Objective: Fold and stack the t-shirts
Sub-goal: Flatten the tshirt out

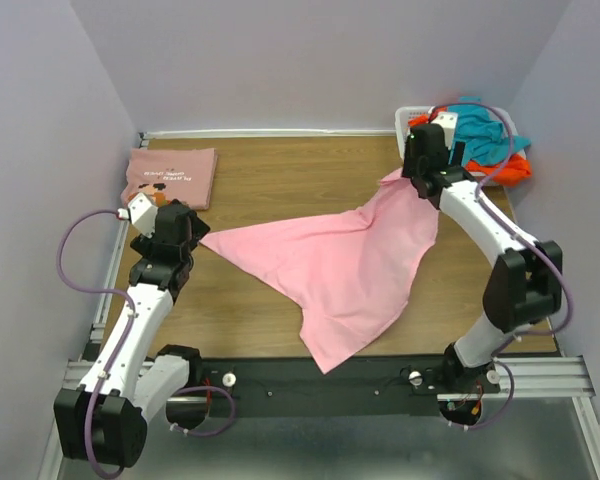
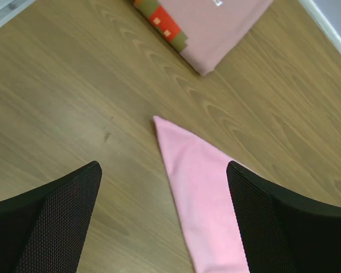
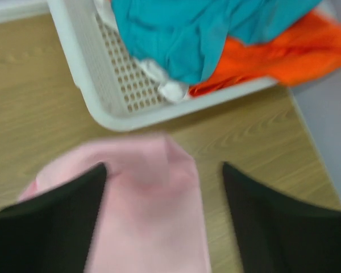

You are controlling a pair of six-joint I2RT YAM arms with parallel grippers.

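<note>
The light-pink t-shirt (image 1: 345, 262) lies spread across the middle of the table, one corner pointing left and one at the far right. My left gripper (image 1: 185, 235) is open above its left corner (image 2: 182, 153), not touching it. My right gripper (image 1: 412, 180) is open over the far right corner (image 3: 153, 187); the cloth lies between its fingers, not pinched. The dusty-pink t-shirt (image 1: 170, 176) lies folded at the far left, its pixel print showing in the left wrist view (image 2: 210, 28). The teal t-shirt (image 1: 485, 135) and the orange t-shirt (image 1: 510, 168) sit in the basket.
A white plastic basket (image 3: 96, 85) stands at the far right corner, close to my right gripper. Grey walls close in the table on three sides. The pink shirt's lower end hangs over the near table edge (image 1: 325, 355).
</note>
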